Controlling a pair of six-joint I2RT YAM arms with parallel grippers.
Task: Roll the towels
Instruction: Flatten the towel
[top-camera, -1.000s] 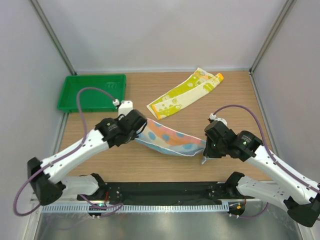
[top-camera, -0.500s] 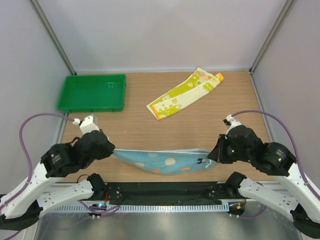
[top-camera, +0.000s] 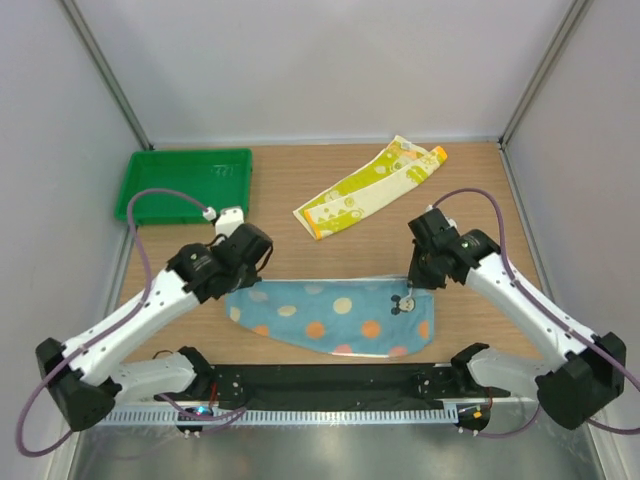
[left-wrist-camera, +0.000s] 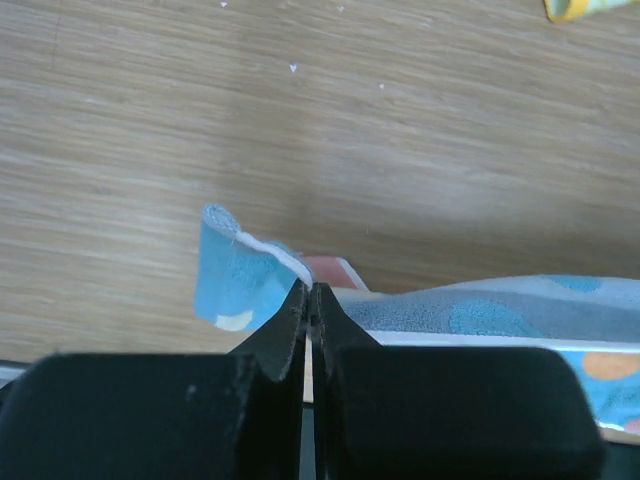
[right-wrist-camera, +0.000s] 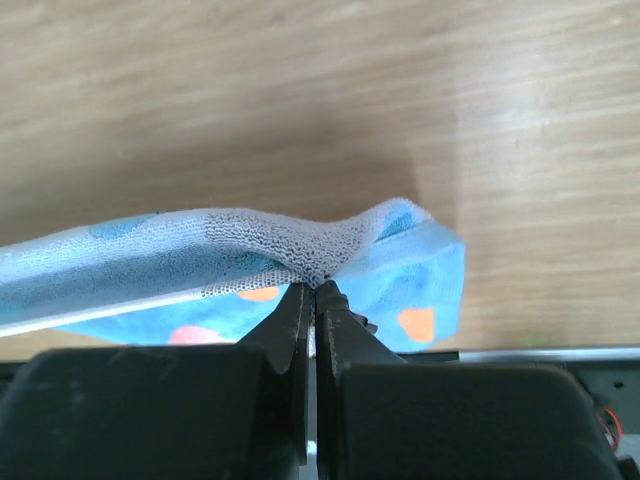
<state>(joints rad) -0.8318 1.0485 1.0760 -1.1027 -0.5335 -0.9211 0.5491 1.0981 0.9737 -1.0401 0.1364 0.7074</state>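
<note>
Blue towel (top-camera: 335, 318) is now being laid down on the worktop (top-camera: 480, 190), its far edge still held up, lower centre of the overhead frame. Half a second ago it hung stretched nearer the arm bases. Spreading is still under way; rolling not begun. Long axis runs left–right. Left hand (left-wrist-camera: 308, 295) is clamped on its upper-left corner, right hand (right-wrist-camera: 312, 290) on the upper-right. Yellow-green towel (top-camera: 368, 187) lies diagonally, upper centre.
</note>
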